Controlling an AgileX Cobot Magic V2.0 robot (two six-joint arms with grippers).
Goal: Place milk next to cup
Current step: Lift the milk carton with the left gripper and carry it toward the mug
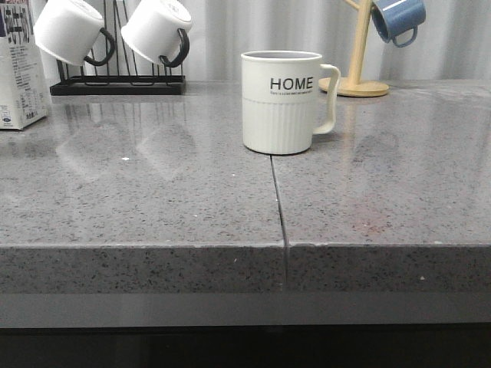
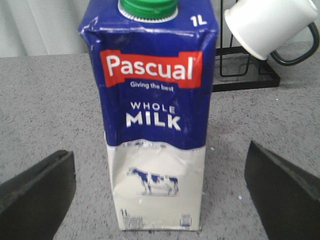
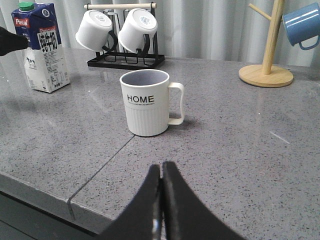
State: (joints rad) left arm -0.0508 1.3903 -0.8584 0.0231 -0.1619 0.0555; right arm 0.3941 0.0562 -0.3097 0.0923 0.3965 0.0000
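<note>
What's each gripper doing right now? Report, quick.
Left gripper: open, either side of the milk, not gripping it.
Right gripper: closed, empty.

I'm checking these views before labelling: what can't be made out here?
- Milk: front view's left edge cuts it off, top out of frame.
- Milk's small print at its base: too small, left wrist view.
- Cup: inside bottom hidden by its wall.
- Left gripper: body outside the picture.

Speckled grey countertop (image 1: 153, 199), pale curtain (image 1: 253, 31) behind.
</note>
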